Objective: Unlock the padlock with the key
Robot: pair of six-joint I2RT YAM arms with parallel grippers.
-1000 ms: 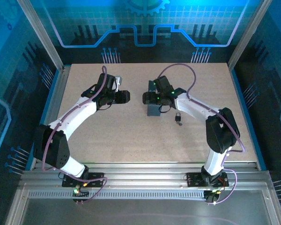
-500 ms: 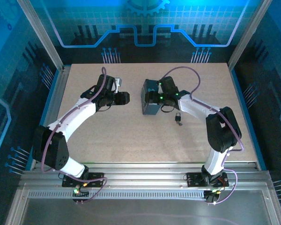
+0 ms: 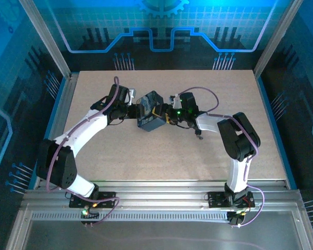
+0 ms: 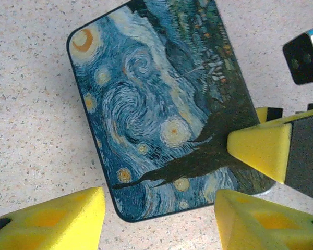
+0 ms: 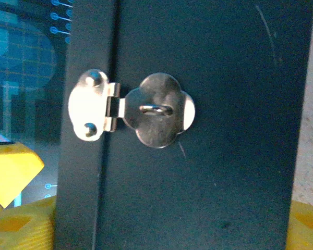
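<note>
Dark padlock (image 3: 199, 136) near right pincer (image 3: 164, 119) clamped on blue tin (image 3: 147, 112)

The tin (image 4: 146, 104) has a lid with blue and white swirls, yellow dots and a dark shape. Its side is plain black with a shiny silver clasp (image 5: 156, 112). The pads (image 4: 57, 219) are yellow. The table (image 4: 31, 130) is sandy with tiny specks.
</note>
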